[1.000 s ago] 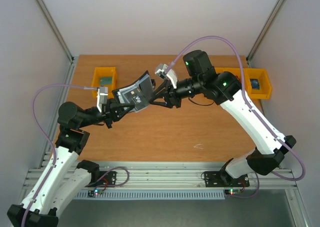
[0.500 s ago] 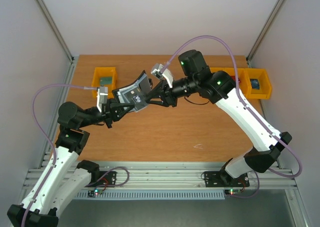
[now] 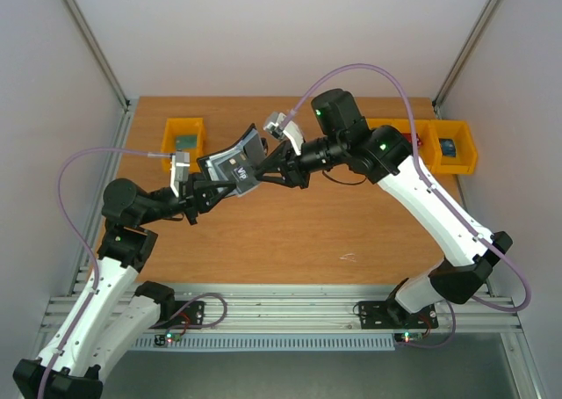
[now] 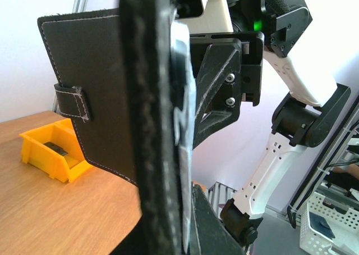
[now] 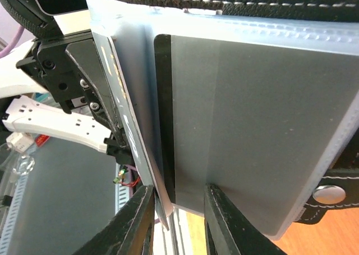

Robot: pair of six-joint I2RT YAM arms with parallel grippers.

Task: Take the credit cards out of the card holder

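The right gripper (image 5: pixel 178 190) is standing with its 2 black fingers apart, straddling the edge of a dark plastic credit card (image 5: pixel 164 98) tucked in a frosted blue-grey sleeve. The left gripper (image 3: pixel 204 191) is clamping the black stitched folding card holder (image 3: pixel 235 163), holding it open above the smooth wooden table (image 3: pixel 290 232). Yellow plastic bins (image 3: pixel 183 140) are sitting along the table's far edge, between pale walls.

A robotics lab cell. White panels (image 3: pixel 263 30) on aluminium posts (image 3: pixel 92 43) enclose a wooden bench (image 3: pixel 290 232). Yellow bins (image 3: pixel 183 135) sit upper left and right, with a mounting rail (image 3: pixel 290 315) along the bottom.
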